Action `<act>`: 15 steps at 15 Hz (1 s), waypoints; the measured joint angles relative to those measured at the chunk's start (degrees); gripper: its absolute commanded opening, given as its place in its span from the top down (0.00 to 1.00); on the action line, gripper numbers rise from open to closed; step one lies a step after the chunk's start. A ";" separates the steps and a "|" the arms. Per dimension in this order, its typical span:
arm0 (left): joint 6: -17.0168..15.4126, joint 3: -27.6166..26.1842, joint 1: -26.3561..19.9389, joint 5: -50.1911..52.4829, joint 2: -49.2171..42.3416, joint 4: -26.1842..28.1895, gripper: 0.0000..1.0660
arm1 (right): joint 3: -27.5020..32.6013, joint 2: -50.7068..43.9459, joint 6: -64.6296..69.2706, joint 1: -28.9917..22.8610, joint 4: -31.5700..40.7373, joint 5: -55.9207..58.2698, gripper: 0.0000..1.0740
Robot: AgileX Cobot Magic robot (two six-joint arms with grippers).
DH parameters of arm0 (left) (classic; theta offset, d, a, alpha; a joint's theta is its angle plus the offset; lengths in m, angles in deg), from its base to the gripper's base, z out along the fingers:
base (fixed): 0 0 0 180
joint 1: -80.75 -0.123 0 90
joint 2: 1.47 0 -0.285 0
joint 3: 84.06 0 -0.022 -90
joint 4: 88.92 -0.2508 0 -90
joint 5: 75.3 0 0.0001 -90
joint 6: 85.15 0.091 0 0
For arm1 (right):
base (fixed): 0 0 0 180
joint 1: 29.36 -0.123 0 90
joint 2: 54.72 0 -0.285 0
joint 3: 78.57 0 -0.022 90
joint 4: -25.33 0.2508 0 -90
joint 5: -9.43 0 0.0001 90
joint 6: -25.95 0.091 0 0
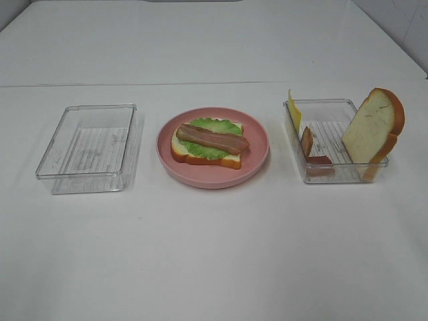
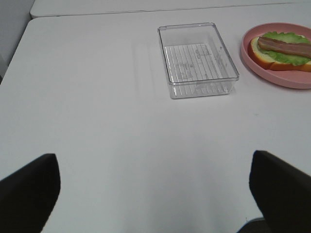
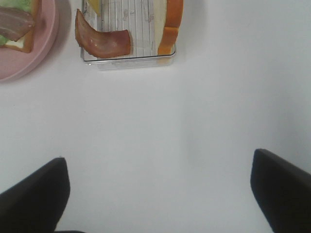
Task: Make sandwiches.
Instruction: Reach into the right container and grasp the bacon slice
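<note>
A white tabletop [image 1: 214,254] with a smooth, matt surface fills almost the whole of every view. In the high view a thin straight seam [image 1: 134,85] runs across it from side to side. Beyond the seam lies a second white tabletop [image 1: 200,40], butted flush against the first. In the left wrist view the nearer top's corner [image 2: 33,20] is rounded, and past its edge shows a dim grey strip [image 2: 8,43], wall or floor I cannot tell. At the far right of the high view stands a pale surface [image 1: 416,30] with faint grid lines, perhaps tiles. The light is soft and even, and shadows are faint
</note>
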 measured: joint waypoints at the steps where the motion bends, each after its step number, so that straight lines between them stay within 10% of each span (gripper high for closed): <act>1: 0.00 0.00 0.00 0.00 0.00 0.06 0.08 | -5.33 9.51 -0.06 0.00 0.63 -0.06 0.11; 10: 0.00 0.00 0.00 0.11 0.00 0.46 0.08 | -30.19 42.57 -6.99 0.00 10.43 4.07 0.11; 15: 0.00 0.00 0.00 0.11 0.00 0.46 0.08 | -32.09 53.11 -8.65 -5.79 14.84 -1.32 0.11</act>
